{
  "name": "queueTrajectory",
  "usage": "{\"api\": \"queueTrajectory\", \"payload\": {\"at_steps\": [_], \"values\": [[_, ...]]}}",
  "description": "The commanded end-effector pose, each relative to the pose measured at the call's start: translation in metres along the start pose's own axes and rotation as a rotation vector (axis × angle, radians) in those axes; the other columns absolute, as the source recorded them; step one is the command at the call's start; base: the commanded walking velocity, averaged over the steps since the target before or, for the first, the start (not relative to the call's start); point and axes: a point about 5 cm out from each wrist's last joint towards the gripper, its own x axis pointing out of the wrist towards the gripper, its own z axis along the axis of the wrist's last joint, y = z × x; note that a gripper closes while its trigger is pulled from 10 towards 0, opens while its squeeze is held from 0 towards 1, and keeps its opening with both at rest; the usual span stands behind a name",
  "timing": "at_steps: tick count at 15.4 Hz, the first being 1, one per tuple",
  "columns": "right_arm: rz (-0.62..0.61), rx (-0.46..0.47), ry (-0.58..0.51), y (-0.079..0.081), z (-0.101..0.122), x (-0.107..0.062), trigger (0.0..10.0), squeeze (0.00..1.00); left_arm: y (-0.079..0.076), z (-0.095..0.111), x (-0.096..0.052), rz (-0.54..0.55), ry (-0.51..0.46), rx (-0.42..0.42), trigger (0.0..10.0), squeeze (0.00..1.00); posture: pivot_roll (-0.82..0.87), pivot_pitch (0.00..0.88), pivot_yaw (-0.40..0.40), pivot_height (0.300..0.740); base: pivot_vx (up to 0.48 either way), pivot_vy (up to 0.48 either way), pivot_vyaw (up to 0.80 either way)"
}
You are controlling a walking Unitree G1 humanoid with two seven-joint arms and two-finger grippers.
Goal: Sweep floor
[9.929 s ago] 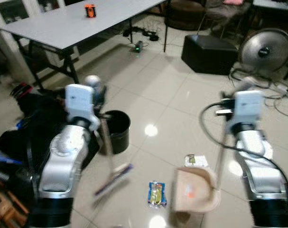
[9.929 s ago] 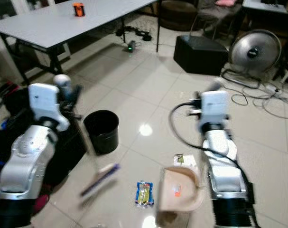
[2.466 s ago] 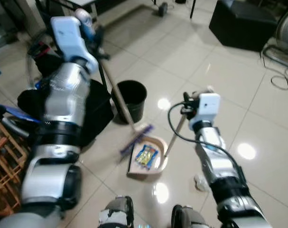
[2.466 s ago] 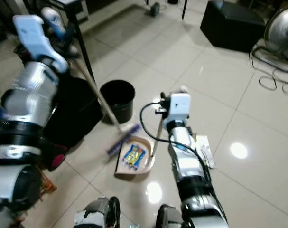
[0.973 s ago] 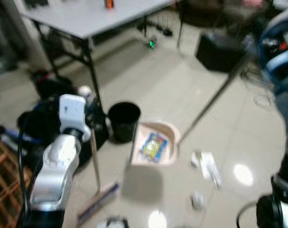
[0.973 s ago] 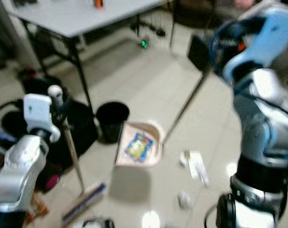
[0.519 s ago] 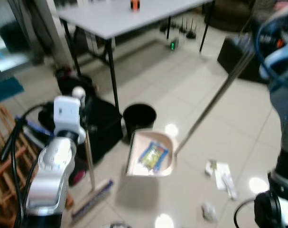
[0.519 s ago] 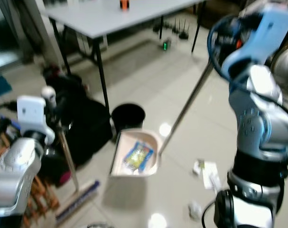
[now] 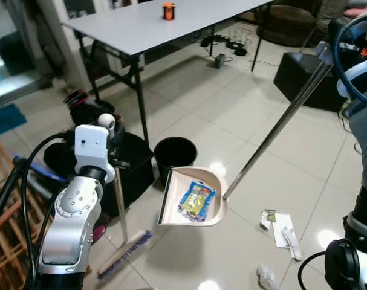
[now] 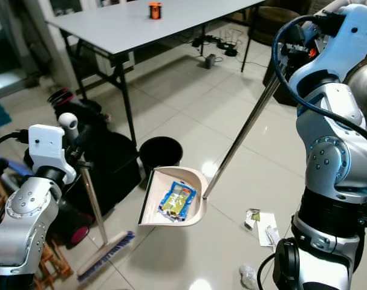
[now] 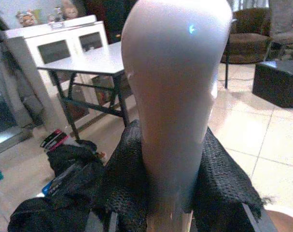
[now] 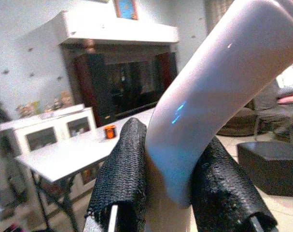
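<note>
1. Broom (image 9: 120, 241): I am holding it upright in my left gripper (image 11: 168, 193), both padded fingers (image 11: 122, 179) clamped on the handle just below its rounded top. The bristle head is resting on the floor (image 9: 189, 121) at 7 o'clock.

2. Paper scraps (image 9: 283, 226): these are lying on the tiles at 4 o'clock, well apart from the broom, with a crumpled bit nearer me.

3. Dustpan (image 9: 192, 199): I am carrying it clear of the floor at centre. A snack wrapper (image 9: 196, 200) is lying inside it. Its long metal handle is slanting up toward 2 o'clock.

4. Right gripper (image 12: 173, 193): it is squeezing the curved top of that handle between both fingers.

5. Black bin (image 9: 175, 157): it is standing just beyond the dustpan, beside a dark bag at 9 o'clock.

6. Grey table (image 9: 165, 24): it is standing at 12 o'clock, bearing a small orange object.
</note>
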Motion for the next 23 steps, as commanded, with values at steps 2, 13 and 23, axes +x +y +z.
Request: {"api": "queueTrajectory", "payload": {"at_steps": [2, 13, 23], "values": [[-0.008, -0.017, -0.073, 0.001, 0.011, -0.001, 10.0, 0.00, -0.003, 0.003, -0.001, -0.019, -0.019, -0.004, 10.0, 0.00, 0.05, 0.000, 0.016, 0.740, 0.339, 0.000, 0.00], [-0.006, -0.006, -0.104, 0.005, 0.013, 0.002, 10.0, 0.00, -0.004, -0.005, -0.006, -0.017, 0.004, -0.014, 10.0, 0.00, 0.05, 0.000, 0.016, 0.740, 0.394, 0.000, 0.00], [-0.034, 0.014, -0.116, 0.000, 0.014, 0.002, 10.0, 0.00, -0.005, -0.006, -0.007, -0.021, 0.005, -0.014, 10.0, 0.00, 0.05, 0.000, 0.019, 0.740, 0.414, 0.000, 0.00]]}}
